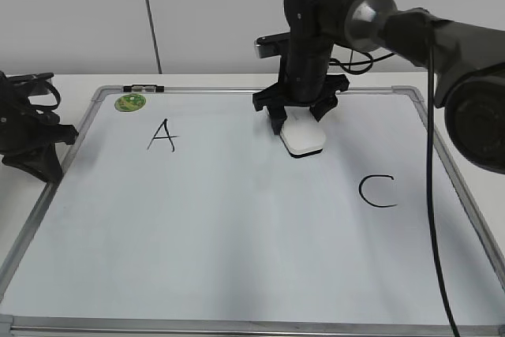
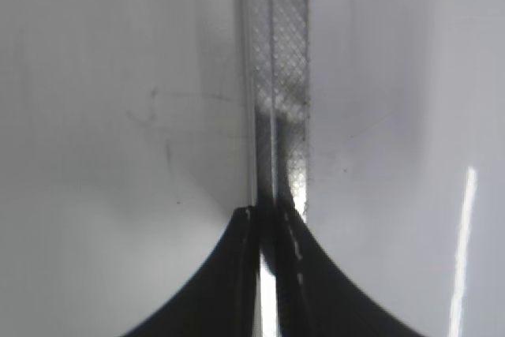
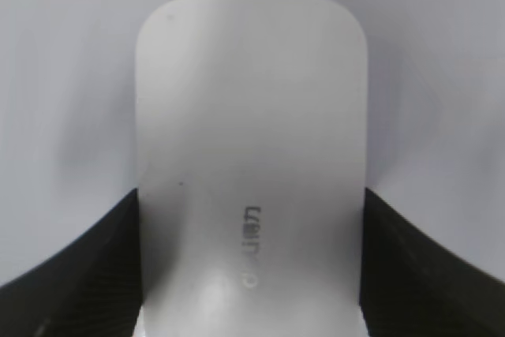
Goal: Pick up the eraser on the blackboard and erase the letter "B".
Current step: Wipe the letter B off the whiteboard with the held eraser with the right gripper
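The white eraser lies flat on the blackboard, a white dry-erase board with a grey frame, between the black "A" and the black "C". My right gripper is shut on the eraser's far end; in the right wrist view the eraser fills the space between both fingers. No letter "B" shows on the board; the eraser and gripper cover that spot. My left gripper rests at the board's left edge, shut and empty, its fingers over the grey frame.
A small round green magnet sits at the board's far left corner, beside a dark clip on the frame. The right arm reaches in from the upper right with a cable hanging down.
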